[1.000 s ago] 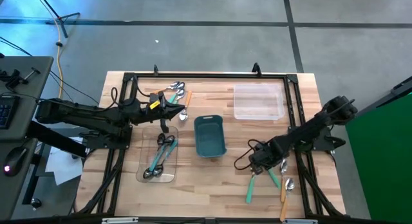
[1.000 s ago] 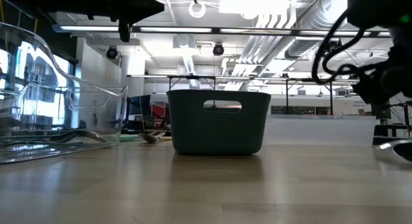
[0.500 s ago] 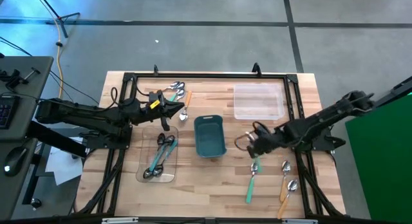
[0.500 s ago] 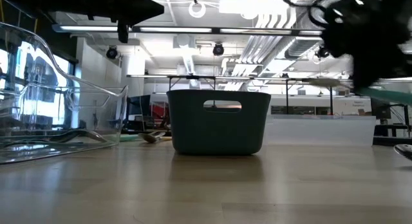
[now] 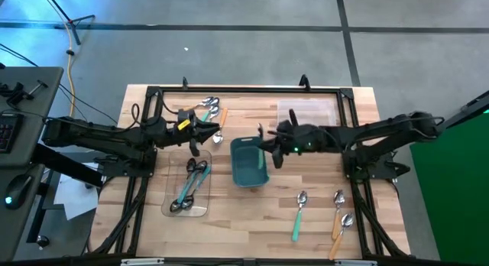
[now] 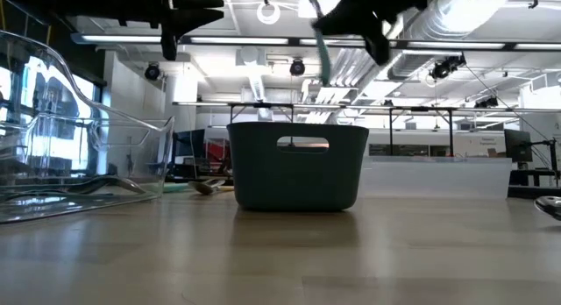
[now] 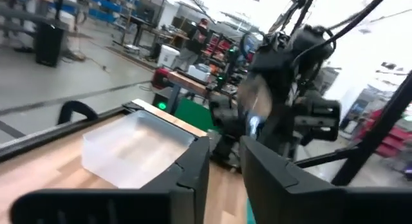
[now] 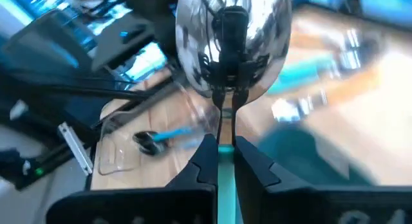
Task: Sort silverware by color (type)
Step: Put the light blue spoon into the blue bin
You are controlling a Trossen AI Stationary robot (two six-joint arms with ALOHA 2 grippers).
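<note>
The wooden table (image 5: 229, 220) holds a teal bin (image 5: 248, 161) in the middle and a clear tray (image 5: 188, 188) with some spoons in it. The right gripper (image 5: 269, 141) is above the bin, pinching a teal spoon (image 8: 226, 44) by its handle. The left gripper (image 5: 214, 129) hangs over the far end of the clear tray, its fingers a little apart with nothing between them. Three more spoons (image 5: 336, 212) lie on the table's near right part.

The right gripper (image 5: 269, 147), clamping a teal spoon (image 8: 225, 95), hangs over the teal bin (image 5: 249, 161) at the table's (image 5: 252, 228) middle, blocking the way across. The front edge between the left clear tray (image 5: 188, 186) and loose spoons (image 5: 321, 212) lies open.
</note>
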